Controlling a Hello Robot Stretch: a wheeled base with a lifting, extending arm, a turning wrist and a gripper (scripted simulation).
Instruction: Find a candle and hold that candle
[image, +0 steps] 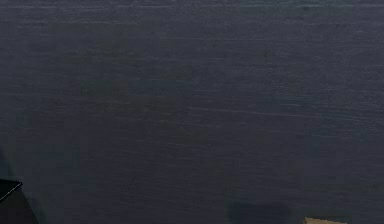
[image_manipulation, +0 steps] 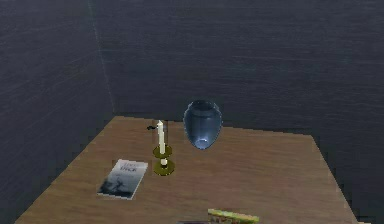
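**Candle upright on wooden desk**

Desk (image_manipulation: 280, 170): brown wood, visible grain, set in a corner of dark walls (image: 190, 100) with fine horizontal streaks. Candle (image_manipulation: 161, 135): slim white taper, upright in a low brass-coloured holder (image_manipulation: 163, 162), left of the desk's middle. Just beside it, farther back: rounded blue vase (image_manipulation: 202, 122), glassy sheen. Near the holder, toward the arm side view's left: flat rectangular book (image_manipulation: 123, 178), pale cover. Thin yellow-green strip (image_manipulation: 233, 214) at the near edge. Gripper's state: cannot tell.

Dark shape (image_manipulation: 195, 221) at bottom edge; robot part uncertain.
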